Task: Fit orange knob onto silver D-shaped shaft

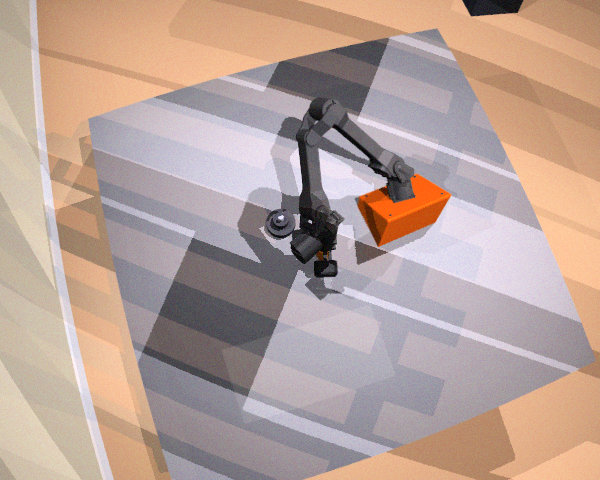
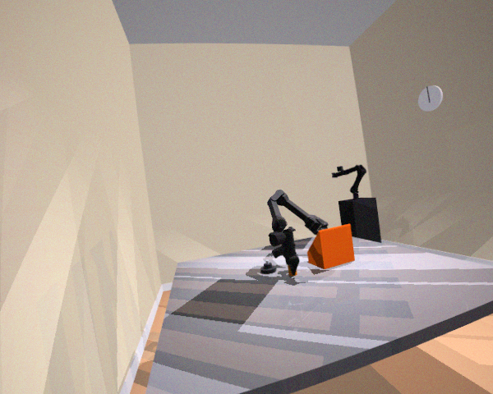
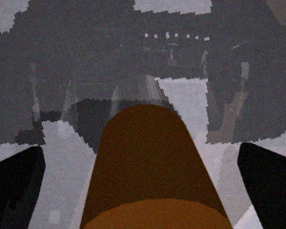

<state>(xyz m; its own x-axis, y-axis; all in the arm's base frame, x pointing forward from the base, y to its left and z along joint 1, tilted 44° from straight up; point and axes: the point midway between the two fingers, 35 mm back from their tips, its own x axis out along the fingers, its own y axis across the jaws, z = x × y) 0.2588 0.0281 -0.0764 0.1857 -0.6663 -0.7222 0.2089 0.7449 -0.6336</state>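
The orange knob stands upright on the table, mostly hidden by the gripper in the top and exterior views. Its hole underneath is hidden. My gripper is open and low over the knob, pointing down. In the wrist view the knob stands between the two black fingers, with a gap on each side. The dark round pedestal is to the left of the gripper in the top and exterior views. Its silver shaft points up; which way its flat side faces cannot be told.
The orange block under the arm's base stands to the right of the knob in the top and exterior views. A black stand with another arm is in the background. Patterned shadows cross the table.
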